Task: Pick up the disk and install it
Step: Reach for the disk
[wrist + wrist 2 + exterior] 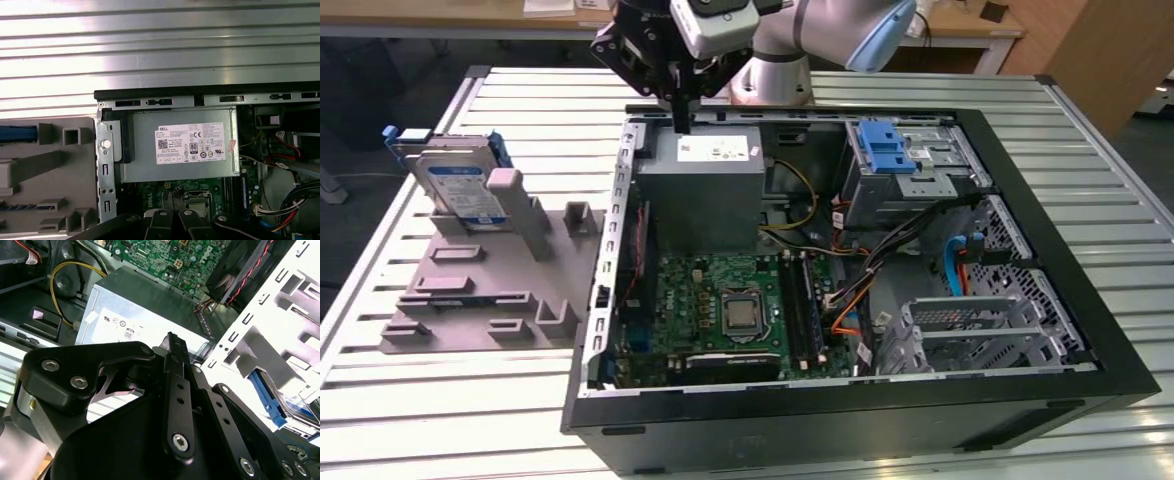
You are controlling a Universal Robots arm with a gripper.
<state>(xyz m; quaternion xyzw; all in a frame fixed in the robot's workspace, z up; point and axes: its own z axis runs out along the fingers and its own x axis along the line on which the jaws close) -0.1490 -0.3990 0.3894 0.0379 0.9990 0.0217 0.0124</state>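
The disk [458, 187], a silver drive with a white-and-blue label in a blue bracket, stands on edge in a grey holder [480, 290] at the exterior view's left, outside the computer case. A blue strip of its bracket [17, 134] shows in the first wrist view. My gripper [680, 112] hangs over the far rim of the open case [854, 400], above the grey power supply box [707, 185], well to the right of the disk. Its black fingers [172, 347] are together, shut on nothing.
Inside the case lie a green motherboard [720, 310], loose cables [907, 245], a blue latch on a silver cage [897, 150] and a metal drive cage [974, 325]. The case and holder rest on a slatted metal table [440, 420].
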